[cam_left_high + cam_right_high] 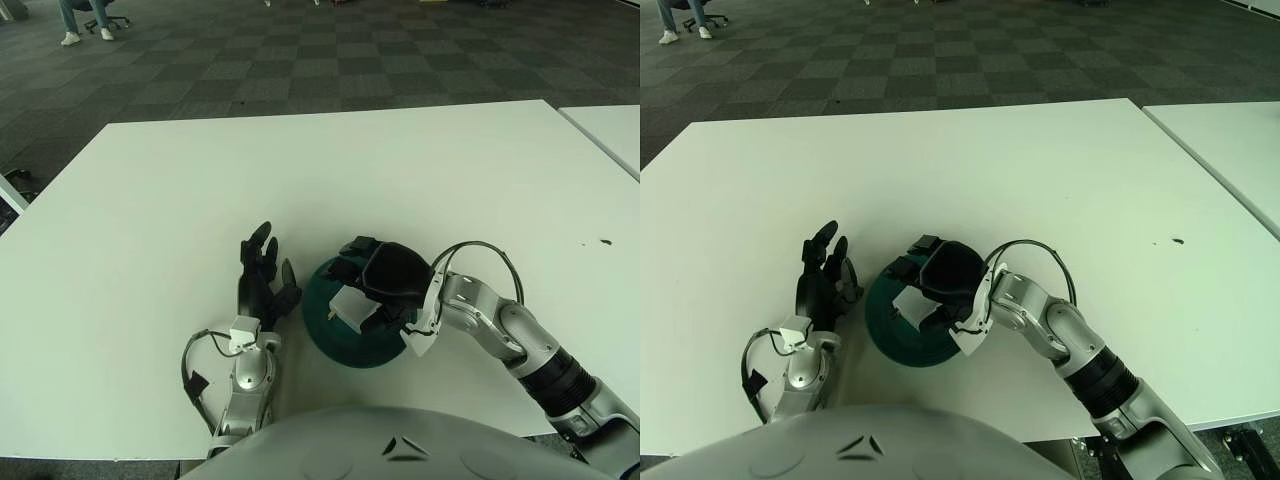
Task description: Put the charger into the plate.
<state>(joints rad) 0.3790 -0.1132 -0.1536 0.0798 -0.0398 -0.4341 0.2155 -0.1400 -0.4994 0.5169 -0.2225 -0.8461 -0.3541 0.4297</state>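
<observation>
In the lower middle of the frame a dark green plate [340, 345] sits on the white table [330, 170], close to the near edge. The right hand [385, 280] reaches in from the lower right and hangs over the plate, its black palm covering much of the plate's upper half. Its fingers [352, 250] are spread open around a white charger [352, 305], which shows as a small pale block under the palm, over the plate's middle. Whether the charger touches the plate's floor cannot be told, since the hand hides its underside. A thin black cable [480, 250] loops above the right wrist, and the silver forearm [520, 350] runs off toward the lower right corner.

The left hand [262, 280] shows just left of the plate, in the lower left-centre of the frame. Its black fingers [258, 245] are spread and point toward the far side of the table, holding nothing. The nearest finger stands close beside the plate's rim; whether they touch cannot be told.

A second white table [610, 130] shows at the right edge, set apart by a narrow gap. Beyond lies grey checked carpet [300, 60], and in the upper left corner a seated person's legs [85, 20] show beside a chair base.
</observation>
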